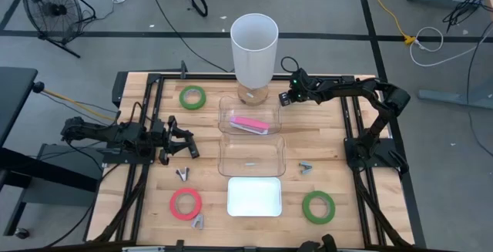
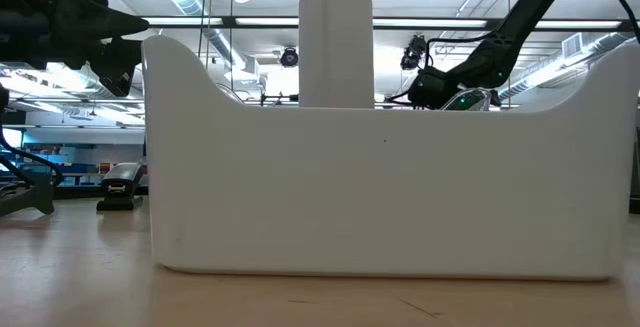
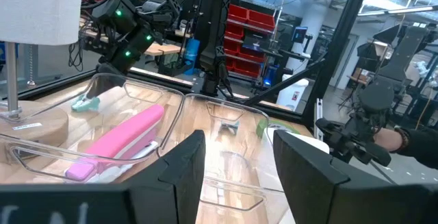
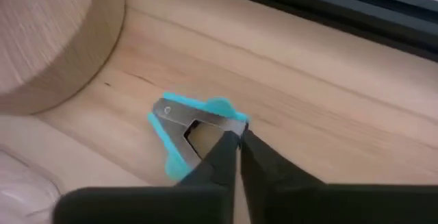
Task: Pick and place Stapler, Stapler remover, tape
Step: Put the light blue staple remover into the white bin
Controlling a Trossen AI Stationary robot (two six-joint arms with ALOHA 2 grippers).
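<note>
The pink stapler (image 1: 250, 125) lies in the far clear bin (image 1: 228, 104); it also shows in the left wrist view (image 3: 120, 142). A blue stapler remover (image 4: 179, 125) lies on the wood beside the lamp base (image 4: 48, 39). My right gripper (image 4: 237, 140) is shut at the remover's one tip, at the far side of the table (image 1: 285, 98). My left gripper (image 1: 183, 140) is open and empty, left of the bins; the left wrist view shows its fingers apart (image 3: 236, 166). Green tape rolls (image 1: 192, 96) (image 1: 318, 206) and a red one (image 1: 186, 203) lie flat on the table. My right gripper pinches the tip of one of the stapler remover's arms (image 4: 233, 122) between its two shut fingers, only at their free ends. The fingers slant down at it from the table's right. The remover lies flat on the wood, its open V facing the fingers.
A white lamp (image 1: 254, 48) stands at the far middle. A near clear bin (image 1: 252, 157) holds a small grey piece. A white tray (image 1: 254, 196) lies near the front; its wall (image 2: 380, 187) fills the low view. Grey stapler removers (image 1: 182, 173) (image 1: 198, 221) (image 1: 306, 167) lie about.
</note>
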